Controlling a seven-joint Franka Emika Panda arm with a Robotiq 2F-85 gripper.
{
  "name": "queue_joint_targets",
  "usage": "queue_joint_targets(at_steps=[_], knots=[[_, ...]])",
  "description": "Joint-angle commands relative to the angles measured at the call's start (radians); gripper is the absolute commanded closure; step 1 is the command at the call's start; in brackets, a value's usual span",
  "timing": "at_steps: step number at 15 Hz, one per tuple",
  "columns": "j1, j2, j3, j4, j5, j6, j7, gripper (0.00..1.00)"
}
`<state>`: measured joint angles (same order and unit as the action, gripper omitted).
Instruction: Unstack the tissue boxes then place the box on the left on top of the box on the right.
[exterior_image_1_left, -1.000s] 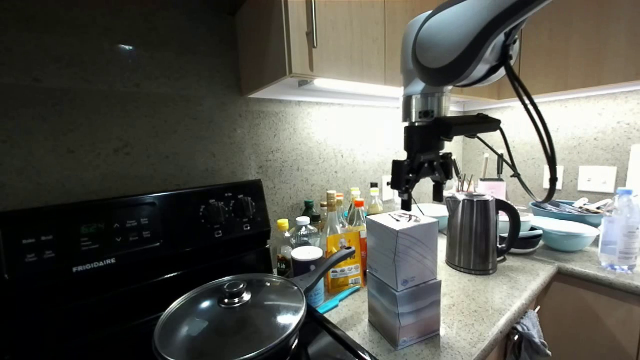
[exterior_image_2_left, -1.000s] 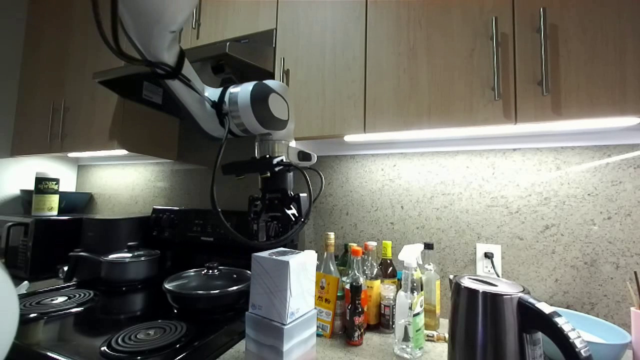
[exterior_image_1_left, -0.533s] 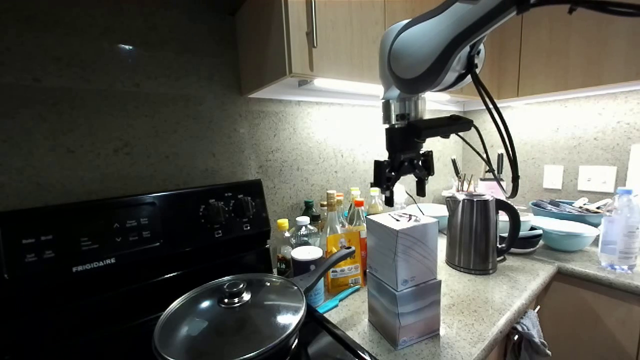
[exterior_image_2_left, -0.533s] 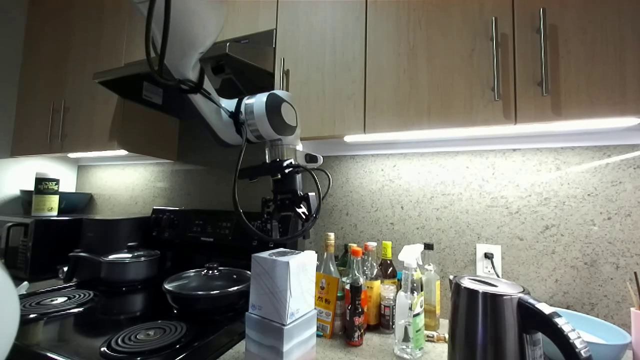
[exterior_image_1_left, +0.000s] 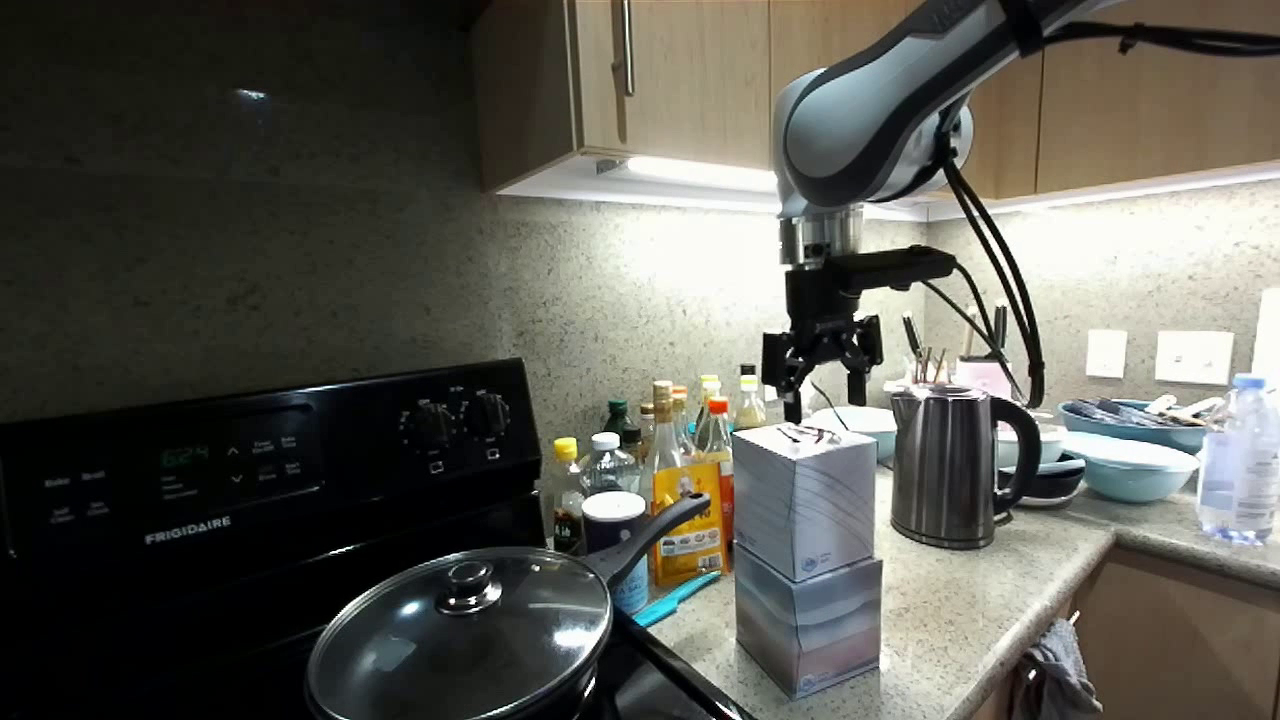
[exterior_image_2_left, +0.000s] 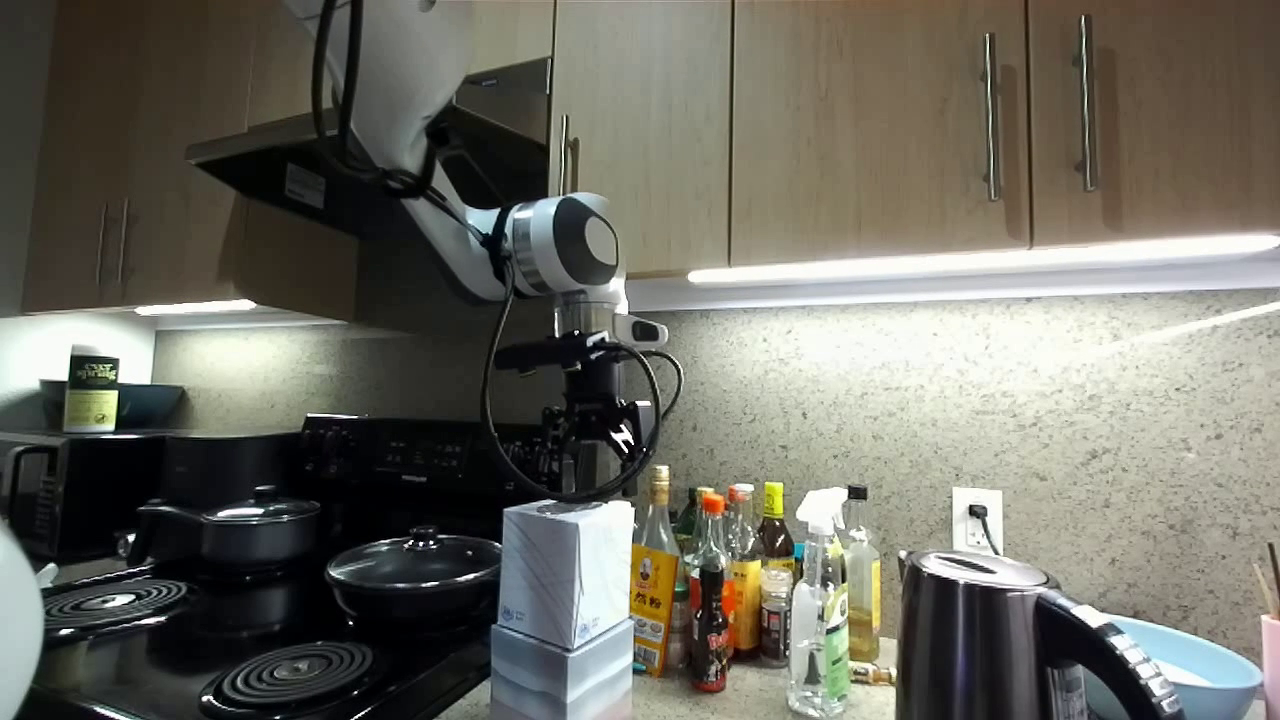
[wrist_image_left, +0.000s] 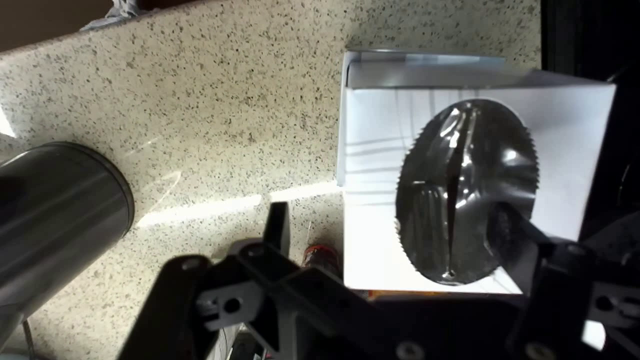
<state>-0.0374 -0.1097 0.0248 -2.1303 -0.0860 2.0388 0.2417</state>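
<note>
1. Wrist view: black two-finger gripper spread wide; one fingertip shows against the top of the white cube-shaped cardboard tissue box, thin grey lines, shiny oval film panel; other fingertip shows against the beige speckled stone counter.
2. Both exterior views: gripper points down above the white box, tips near its top face. Can't tell if touching.
3. Boxes stacked: white one upright on the grey wavy-banded cube-shaped tissue box, edges slightly off. Grey one on counter, near the black Frigidaire stove.
4. Brushed-steel electric kettle with black handle on counter, apart from the stack.
5. Black frying pan with clear glass lid on stove, handle toward the mixed bottles with coloured caps by the wall.
6. Flat teal utensil on counter between stove and bottles.
7. Clear spray bottle with white trigger head, front of the bottles, in an exterior view.
</note>
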Motion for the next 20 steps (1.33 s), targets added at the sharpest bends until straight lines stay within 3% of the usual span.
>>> queue_joint_targets(at_steps=[1, 3, 13, 14, 20], knots=[[-0.001, 0.027, -0.032, 0.006, 0.063, -0.022, -0.047, 0.00], [-0.001, 0.041, -0.042, 0.008, 0.085, -0.024, -0.051, 0.26], [-0.002, 0.040, -0.051, 0.007, 0.113, -0.028, -0.047, 0.91], [-0.004, 0.027, -0.056, 0.002, 0.119, -0.031, -0.063, 0.95], [-0.043, -0.068, -0.103, -0.059, 0.073, -0.013, -0.062, 0.97]])
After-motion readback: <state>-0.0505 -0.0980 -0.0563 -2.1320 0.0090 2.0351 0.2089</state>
